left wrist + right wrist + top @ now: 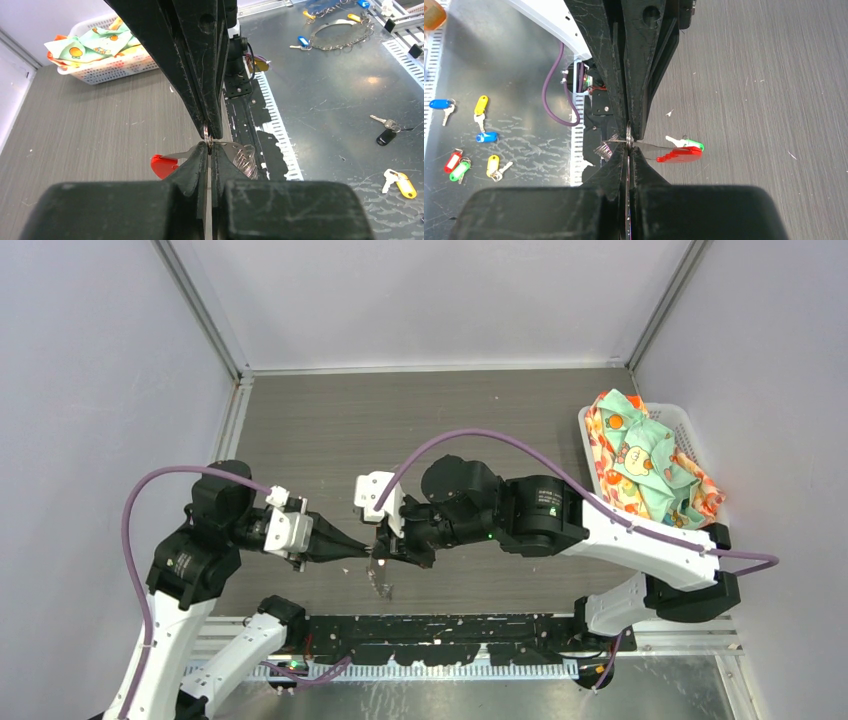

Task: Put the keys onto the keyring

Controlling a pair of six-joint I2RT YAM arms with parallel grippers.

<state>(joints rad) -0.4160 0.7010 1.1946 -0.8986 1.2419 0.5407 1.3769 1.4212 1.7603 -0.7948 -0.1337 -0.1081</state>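
- Both of your hands meet tip to tip above the near middle of the tabletop (400, 420). The left hand (362, 553) reaches in from the left and the right hand (381, 549) from the right.
- Each hand is pressed fully closed. Both appear to pinch the keyring (244, 159) at its thin silver ring (206, 133), which stands on edge exactly where the two sets of tips touch.
- The rest of the keyring hangs off the tips. Its chain bunches on the side towards the arm bases, and a red plastic piece (164, 166) juts out on the far side at the end of a flat silver strip.
- One green-headed key (691, 145) sits just beside the red piece. You cannot tell whether it hangs with the red piece or lies on the tabletop below.
- Your open room lies on the far side of the hands, where the grey woodgrain runs to the back wall.
- On the near side, the black base rail (450, 625) is close under the hands. Beyond it a metal sheet (325, 100) carries loose tagged keys (487, 137).
- A white basket (112, 70) of patterned cloth (640, 455) stands in the far right corner, well apart from the hands.
- The ring looks hair-thin edge-on, the chain is silvery with fine links, and the red piece is glossy with a toothed lower edge.
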